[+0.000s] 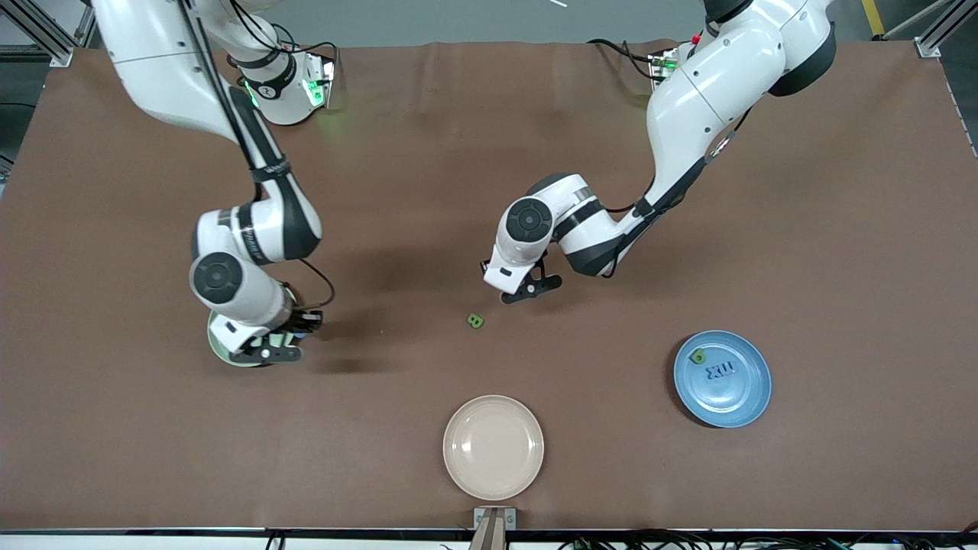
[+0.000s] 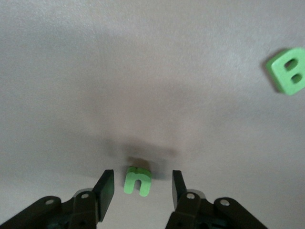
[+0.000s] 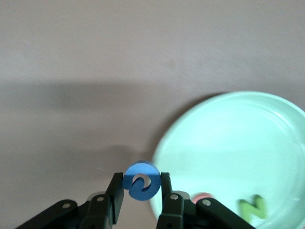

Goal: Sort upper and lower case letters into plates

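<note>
While the right gripper [image 3: 139, 187] carries a small blue letter [image 3: 141, 186], pinched tight, by the mint plate's [image 3: 228, 143] rim, the left gripper [image 2: 142, 187] straddles a green n [image 2: 137, 180] on the table, jaws partly open and clear of it. Sorting is midway: the right must move over the mint plate and release; the left must close on the n. A green B [image 1: 475, 321] lies just beside the left gripper. The blue plate [image 1: 745, 397], well apart from the mint plate, holds some letters; the cream plate [image 1: 493, 447] sits unused. Nothing blocks either move.
</note>
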Tool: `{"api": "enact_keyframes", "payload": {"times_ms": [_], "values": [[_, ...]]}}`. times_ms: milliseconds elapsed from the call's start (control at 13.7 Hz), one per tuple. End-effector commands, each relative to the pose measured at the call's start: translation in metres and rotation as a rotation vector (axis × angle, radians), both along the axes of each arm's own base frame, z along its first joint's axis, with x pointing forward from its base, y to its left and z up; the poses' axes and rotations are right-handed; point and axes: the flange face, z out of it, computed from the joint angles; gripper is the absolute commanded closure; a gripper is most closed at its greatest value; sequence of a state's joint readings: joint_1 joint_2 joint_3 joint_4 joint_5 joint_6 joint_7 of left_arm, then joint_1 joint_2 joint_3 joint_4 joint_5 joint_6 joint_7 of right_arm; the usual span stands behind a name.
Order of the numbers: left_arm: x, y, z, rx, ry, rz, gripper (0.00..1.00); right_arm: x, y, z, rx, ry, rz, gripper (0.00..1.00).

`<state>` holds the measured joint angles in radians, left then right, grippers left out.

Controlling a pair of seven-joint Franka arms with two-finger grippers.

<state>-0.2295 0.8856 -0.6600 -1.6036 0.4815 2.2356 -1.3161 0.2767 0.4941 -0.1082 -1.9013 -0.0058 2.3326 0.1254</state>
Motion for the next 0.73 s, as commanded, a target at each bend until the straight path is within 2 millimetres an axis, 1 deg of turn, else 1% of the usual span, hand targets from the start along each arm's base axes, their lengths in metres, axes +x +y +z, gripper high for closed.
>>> {"api": "enact_keyframes", "payload": {"times_ms": [0,73,146,219,292,439,512,585,658], "values": [[-0.019,0.000,-0.008,0.018,-0.082,-0.076,0.43,-0.022,-0.064,-0.002,0.021,0.023,0.070,1.00],[-0.021,-0.003,-0.009,0.002,-0.091,-0.065,0.43,-0.022,-0.089,-0.006,0.025,0.029,0.083,1.00],[-0.026,-0.007,-0.010,-0.003,-0.092,-0.071,0.43,-0.023,-0.103,-0.010,0.028,0.031,0.098,1.00],[-0.028,-0.010,-0.010,-0.001,-0.096,-0.080,0.45,-0.024,-0.112,-0.015,0.033,0.029,0.094,1.00],[-0.028,-0.008,-0.012,0.003,-0.099,-0.083,0.51,-0.023,-0.113,-0.020,0.035,0.018,0.089,1.00],[-0.028,-0.005,-0.013,0.007,-0.097,-0.086,0.70,-0.021,-0.114,-0.032,0.034,0.012,0.086,0.98],[-0.029,-0.005,-0.013,0.010,-0.102,-0.094,0.80,-0.019,-0.113,-0.031,0.036,0.010,0.084,0.81],[-0.028,-0.004,-0.012,0.017,-0.105,-0.101,0.91,-0.015,-0.111,-0.028,0.038,0.007,0.085,0.17],[-0.025,-0.001,-0.010,0.020,-0.107,-0.097,0.99,-0.012,-0.107,-0.024,0.040,0.001,0.084,0.00]]}}
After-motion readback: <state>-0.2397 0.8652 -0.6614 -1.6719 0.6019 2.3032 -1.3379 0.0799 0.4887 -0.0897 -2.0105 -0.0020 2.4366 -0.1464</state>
